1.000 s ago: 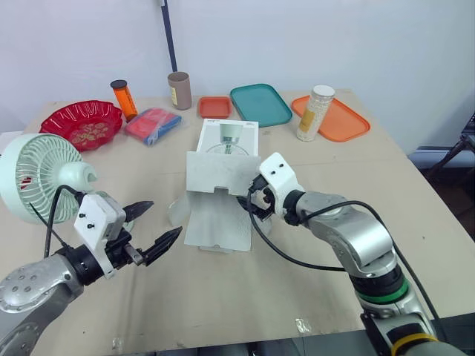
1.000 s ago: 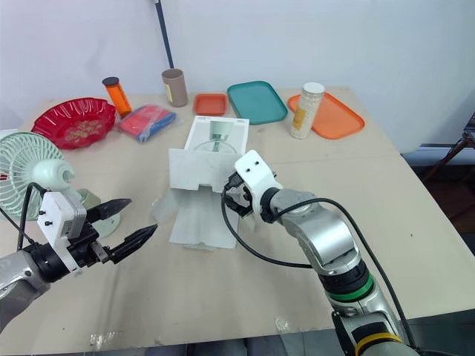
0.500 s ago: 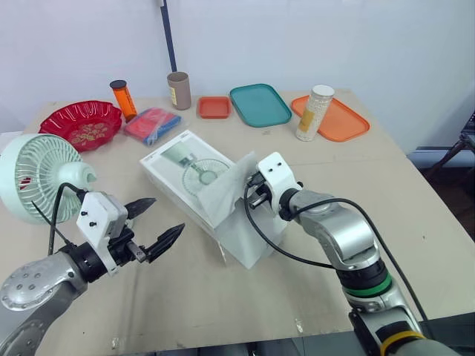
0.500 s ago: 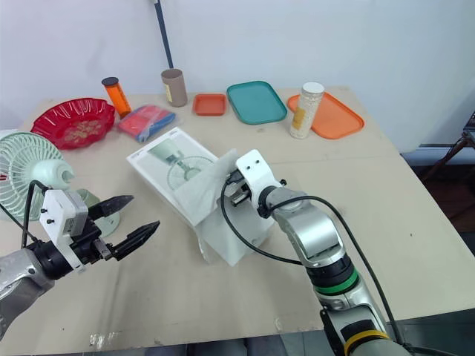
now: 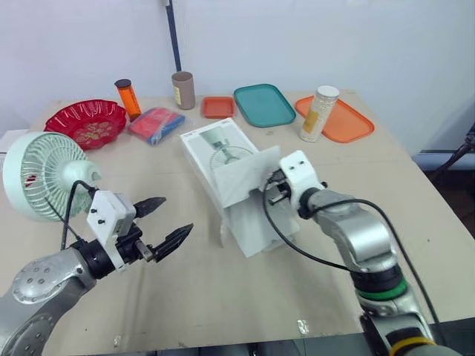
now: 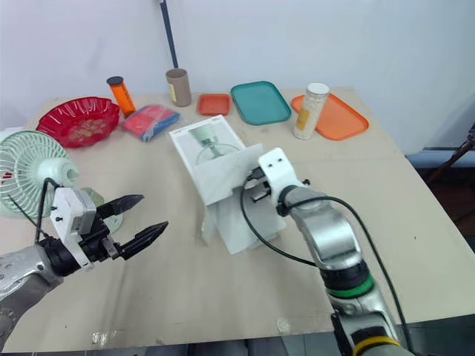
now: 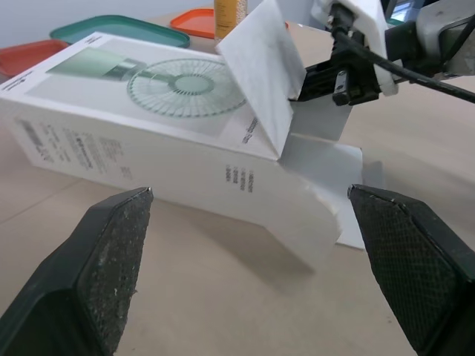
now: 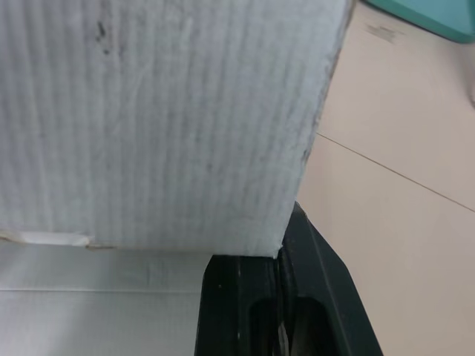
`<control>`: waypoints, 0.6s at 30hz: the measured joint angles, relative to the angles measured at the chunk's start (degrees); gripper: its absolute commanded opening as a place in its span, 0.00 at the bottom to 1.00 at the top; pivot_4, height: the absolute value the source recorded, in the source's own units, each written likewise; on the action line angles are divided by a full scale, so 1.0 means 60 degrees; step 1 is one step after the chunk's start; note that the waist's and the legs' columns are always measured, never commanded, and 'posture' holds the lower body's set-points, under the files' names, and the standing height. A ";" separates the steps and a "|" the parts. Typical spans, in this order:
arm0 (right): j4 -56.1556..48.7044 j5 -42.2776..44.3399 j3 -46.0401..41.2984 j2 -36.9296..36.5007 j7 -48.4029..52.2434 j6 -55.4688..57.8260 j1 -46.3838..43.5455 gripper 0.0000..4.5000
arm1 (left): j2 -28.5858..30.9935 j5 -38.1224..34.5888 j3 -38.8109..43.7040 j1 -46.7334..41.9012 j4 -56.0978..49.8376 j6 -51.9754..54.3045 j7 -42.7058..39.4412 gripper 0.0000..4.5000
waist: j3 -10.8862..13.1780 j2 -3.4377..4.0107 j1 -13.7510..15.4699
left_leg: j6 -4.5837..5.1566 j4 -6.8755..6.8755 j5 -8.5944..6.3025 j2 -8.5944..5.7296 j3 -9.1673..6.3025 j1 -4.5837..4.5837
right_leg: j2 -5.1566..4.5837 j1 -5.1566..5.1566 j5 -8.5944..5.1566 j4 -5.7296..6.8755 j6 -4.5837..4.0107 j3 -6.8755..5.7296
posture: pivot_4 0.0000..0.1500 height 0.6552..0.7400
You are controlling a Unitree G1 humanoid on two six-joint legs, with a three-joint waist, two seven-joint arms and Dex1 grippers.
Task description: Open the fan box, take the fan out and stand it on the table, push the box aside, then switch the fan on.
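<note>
The white box (image 5: 223, 159) lies flat in the middle of the table (image 5: 245, 311), set at a slant. The face printed with a picture of a fan is turned up. The end nearer the front edge is open, with one flap (image 5: 249, 174) raised. The pale green fan (image 5: 41, 185) stands upright at the table's left edge, well apart from the box.

You cannot read any text here. The fan box (image 7: 111, 156) carries a few lines of small grey print on its side, but the letters are too small to tell.
</note>
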 measured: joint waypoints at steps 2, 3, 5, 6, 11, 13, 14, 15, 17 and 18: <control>-0.0468 0.0201 -0.0394 -0.0340 0.0339 -0.0014 0.0508 0.01 | -0.0004 0.0093 -0.0179 -0.0284 0.0267 -0.0016 -0.0106 1.00 | 0.0000 0.0000 0.0008 | 0.0000 0.0001 0.0000 0.0000 0.0002 0.0000 | 0.0001 -0.0001 0.0001 0.0002 0.0001 0.0003 | 1.00 1.00; -0.0672 0.0295 -0.0579 -0.0488 0.0486 -0.0018 0.0712 0.01 | -0.0008 0.0154 -0.0276 -0.0381 0.0362 -0.0027 -0.0137 1.00 | 0.0000 0.0000 0.0008 | 0.0001 0.0001 0.0000 0.0001 0.0003 0.0002 | 0.0004 -0.0001 0.0002 0.0002 0.0001 0.0004 | 1.00 1.00; -0.1090 0.0500 -0.1065 -0.0806 0.0787 -0.0027 0.1201 0.01 | -0.0113 0.0203 -0.0527 -0.0672 0.0559 -0.0042 -0.0191 1.00 | 0.0000 0.0003 0.0001 | 0.0003 0.0001 0.0002 0.0003 0.0005 0.0006 | 0.0007 0.0001 0.0002 0.0003 0.0001 0.0008 | 1.00 1.00; -0.1337 0.0646 -0.1442 -0.1016 0.0983 -0.0028 0.1555 0.01 | -0.0203 0.0285 -0.0713 -0.0854 0.0673 -0.0054 -0.0207 1.00 | 0.0000 0.0003 0.0019 | 0.0004 0.0001 0.0001 0.0002 0.0004 0.0007 | 0.0008 0.0004 0.0002 0.0002 0.0001 0.0007 | 1.00 1.00; -0.1824 0.1031 -0.2572 -0.1562 0.1495 -0.0130 0.2541 0.01 | -0.0487 0.0633 -0.1520 -0.1467 0.1044 -0.0176 -0.0430 1.00 | 0.0000 0.0003 0.0027 | 0.0007 0.0004 0.0002 0.0002 0.0006 0.0013 | 0.0009 0.0010 0.0003 0.0003 0.0002 0.0009 | 1.00 1.00; -0.1903 0.1167 -0.2937 -0.1605 0.1612 -0.0166 0.2840 0.01 | -0.0585 0.0815 -0.1885 -0.1732 0.1122 -0.0258 -0.0571 1.00 | -0.0001 0.0003 0.0029 | 0.0007 0.0006 0.0002 0.0002 0.0007 0.0016 | 0.0009 0.0016 0.0003 0.0003 0.0002 0.0009 | 1.00 1.00; -0.1915 0.1200 -0.3067 -0.1607 0.1639 -0.0194 0.2939 0.01 | -0.0638 0.0879 -0.2008 -0.1825 0.1182 -0.0266 -0.0600 1.00 | -0.0001 0.0003 0.0030 | 0.0008 0.0007 0.0002 0.0001 0.0007 0.0017 | 0.0008 0.0019 0.0003 0.0002 0.0002 0.0010 | 1.00 1.00; -0.1932 0.1274 -0.3341 -0.1607 0.1664 -0.0240 0.3154 0.01 | -0.0681 0.1037 -0.2268 -0.2010 0.1329 -0.0338 -0.0722 1.00 | -0.0001 0.0003 0.0030 | 0.0007 0.0007 0.0002 0.0000 0.0006 0.0018 | 0.0008 0.0021 0.0002 0.0001 0.0003 0.0009 | 1.00 1.00; -0.1874 0.1336 -0.3764 -0.1634 0.1690 -0.0325 0.3410 0.01 | -0.0745 0.1285 -0.2647 -0.2235 0.1523 -0.0422 -0.0886 1.00 | -0.0001 0.0004 0.0030 | 0.0008 0.0009 0.0002 0.0000 0.0007 0.0021 | 0.0007 0.0023 0.0002 0.0001 0.0004 0.0010 | 1.00 1.00; -0.1828 0.1346 -0.3983 -0.1716 0.1752 -0.0454 0.3597 0.01 | -0.0837 0.1423 -0.2884 -0.2458 0.1651 -0.0444 -0.0968 1.00 | -0.0001 0.0004 0.0032 | 0.0008 0.0010 0.0002 -0.0001 0.0007 0.0021 | 0.0008 0.0026 0.0003 0.0001 0.0004 0.0009 | 1.00 1.00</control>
